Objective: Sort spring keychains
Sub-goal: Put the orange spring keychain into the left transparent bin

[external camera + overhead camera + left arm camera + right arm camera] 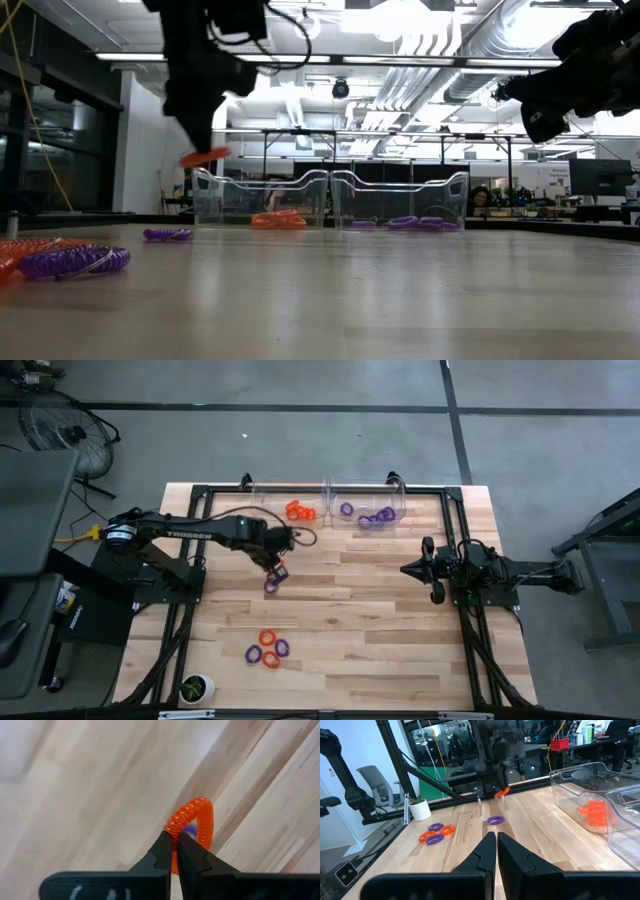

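My left gripper point(278, 567) is shut on an orange-red spring keychain point(192, 820), held above the table; it also shows in the low view point(205, 156). A purple keychain point(271, 586) lies flat on the table just below it. Several more orange and purple keychains point(267, 650) lie in a cluster nearer the front edge. Two clear bins stand at the far edge: the left one point(285, 500) holds orange keychains point(300, 511), the right one point(395, 500) purple keychains point(368, 516). My right gripper point(496, 840) is shut and empty, hovering at the table's right side point(432, 570). My left gripper pinches the orange keychain's coil at one spot on the ring point(172, 831) between its two fingertips. The fingers come from above, slanting down. The ring is lifted clear of the table and sticks out beyond the fingertips, tilted.
A small white pot with a plant point(197, 687) stands at the front left corner. A black frame point(455, 560) runs along the table's sides and far edge. Bare wood lies between the two arms.
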